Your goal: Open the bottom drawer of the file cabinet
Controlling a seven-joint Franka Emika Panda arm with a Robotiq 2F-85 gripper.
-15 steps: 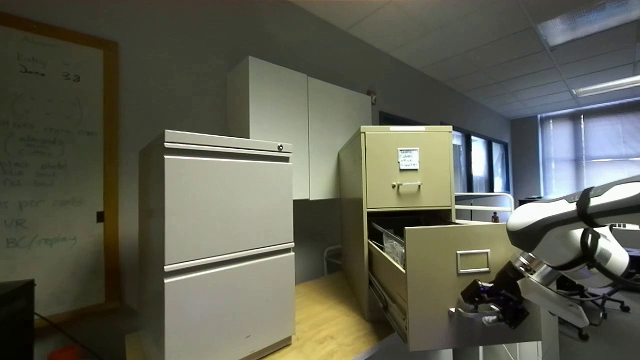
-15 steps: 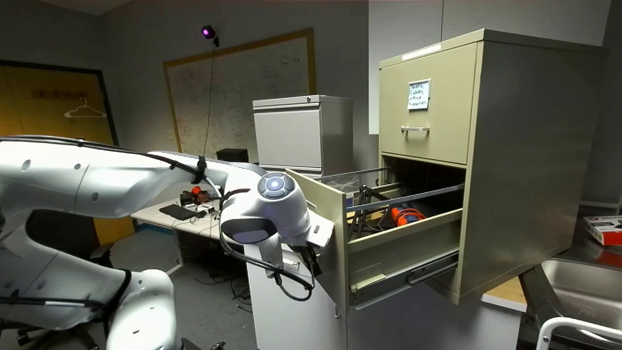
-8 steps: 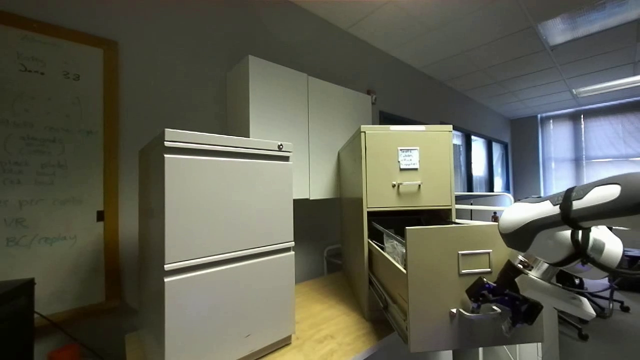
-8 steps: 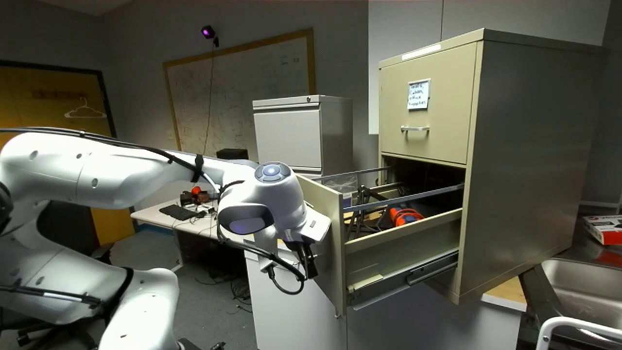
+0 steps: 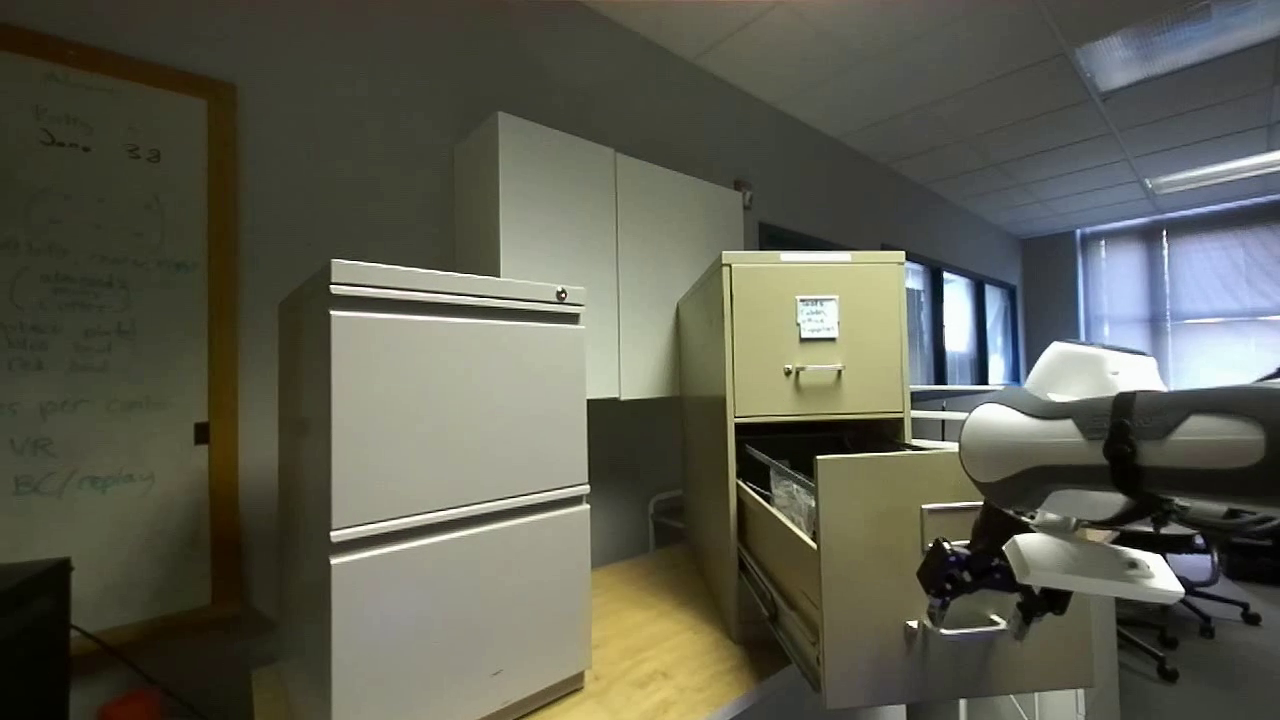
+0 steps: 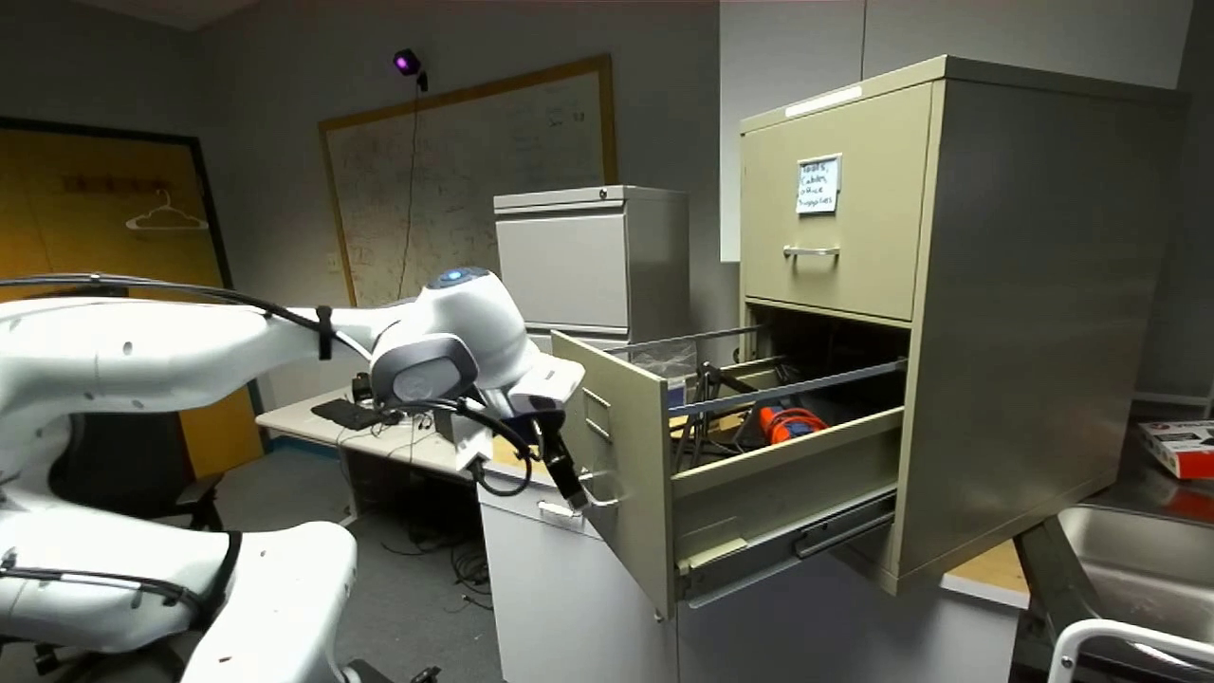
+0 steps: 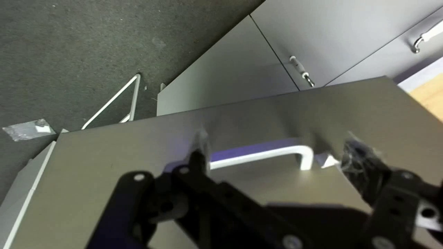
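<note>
The tan file cabinet (image 5: pixel 705 450) (image 6: pixel 1039 323) stands with its bottom drawer (image 5: pixel 865 580) (image 6: pixel 726 531) pulled well out in both exterior views. Tools and an orange cable lie inside that drawer. Its silver handle (image 7: pixel 256 155) (image 5: pixel 965 631) crosses the gap between my fingers in the wrist view. My gripper (image 5: pixel 980 618) (image 7: pixel 278 152) is open in front of the drawer face, its fingers spread wide along the handle's length and not clamped on it. One finger (image 7: pixel 360 162) lies beyond the handle's bent end; the other covers part of the bar. Whether either finger touches the handle, I cannot tell.
A light-grey two-panel cabinet (image 5: pixel 455 420) stands beside the file cabinet on a wooden counter (image 5: pixel 650 630). White cupboard doors (image 7: pixel 235 69) lie below the drawer. A sink (image 6: pixel 1138 550) and a white rail (image 6: pixel 1129 634) are near the cabinet's side.
The gripper has opened from a grip at the handle. The wrist has tilted and drawn back from the drawer front. The drawer has come out very slightly further.
</note>
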